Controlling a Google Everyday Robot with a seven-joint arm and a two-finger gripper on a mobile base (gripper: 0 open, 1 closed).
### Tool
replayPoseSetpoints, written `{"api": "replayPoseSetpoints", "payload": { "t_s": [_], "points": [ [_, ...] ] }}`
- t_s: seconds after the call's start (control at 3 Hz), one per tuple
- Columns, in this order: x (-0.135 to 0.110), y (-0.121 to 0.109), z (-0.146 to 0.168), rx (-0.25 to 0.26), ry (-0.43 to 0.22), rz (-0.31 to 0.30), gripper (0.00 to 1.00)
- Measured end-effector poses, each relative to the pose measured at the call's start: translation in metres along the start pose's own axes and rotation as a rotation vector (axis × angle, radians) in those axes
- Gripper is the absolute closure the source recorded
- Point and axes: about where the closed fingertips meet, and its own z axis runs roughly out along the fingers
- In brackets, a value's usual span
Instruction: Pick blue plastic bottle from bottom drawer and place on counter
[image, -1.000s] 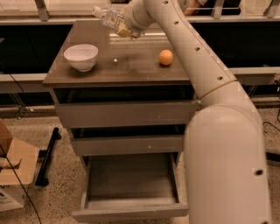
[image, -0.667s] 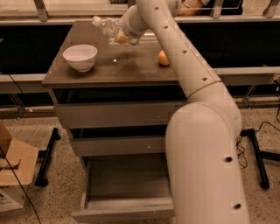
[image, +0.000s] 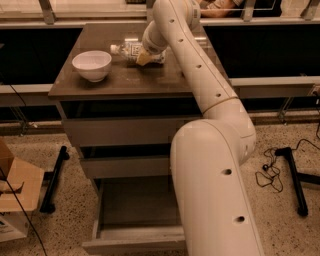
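Observation:
The blue plastic bottle (image: 129, 49) lies on its side low at the back of the counter (image: 125, 81), with its white cap pointing left. My gripper (image: 143, 57) is at the bottle's right end and opening, tan fingertips (image: 141, 60) down near the counter top. I cannot tell whether the bottle touches the surface. The bottom drawer (image: 134, 239) is pulled open below and its grey interior holds nothing visible. My white arm crosses the right half of the cabinet and hides that side of the counter.
A white bowl (image: 92, 65) stands on the counter's left, close to the bottle's cap. The middle drawer (image: 125, 167) is slightly out. A cardboard box (image: 15, 192) and a black stand leg (image: 52, 180) are on the floor left; another black leg (image: 295, 180) and cables right.
My gripper has lowered the bottle from above the counter's back edge down toward the counter top and a little right. My arm now hides the orange seen earlier.

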Motion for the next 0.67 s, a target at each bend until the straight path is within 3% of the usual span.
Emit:
{"api": "replayPoseSetpoints", "payload": {
  "t_s": [0.33,0.67],
  "points": [
    [0.0109,-0.0040,0.0025,0.004,0.010,0.058,0.04],
    [0.0122,-0.0046,0.0033,0.004,0.011,0.067,0.00]
  ]
}}
